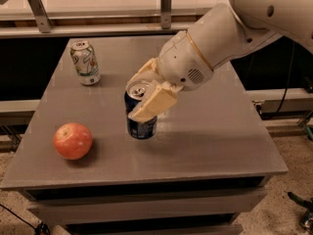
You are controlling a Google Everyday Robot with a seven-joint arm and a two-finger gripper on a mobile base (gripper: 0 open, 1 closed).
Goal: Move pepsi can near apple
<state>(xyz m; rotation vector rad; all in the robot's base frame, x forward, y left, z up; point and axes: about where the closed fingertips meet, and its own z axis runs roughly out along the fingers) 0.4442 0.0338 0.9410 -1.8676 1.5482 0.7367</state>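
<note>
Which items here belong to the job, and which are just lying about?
Job: pepsi can, mid-table; gripper, shut on the can from its right; apple, front left, apart from the can.

Lying about: white-green can, upright at the back left of the table.

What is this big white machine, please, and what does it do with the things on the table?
It is a robot arm, reaching in from the upper right. At its end is a claw with two cream fingers, shut on a dark blue pepsi can near the middle of the grey table. The one picture looks down on the table from its front. An apple lies at the front left, apart from the can. A white and green can stands upright at the back left. Whether the pepsi can is lifted or rests on the table, I cannot tell.
</note>
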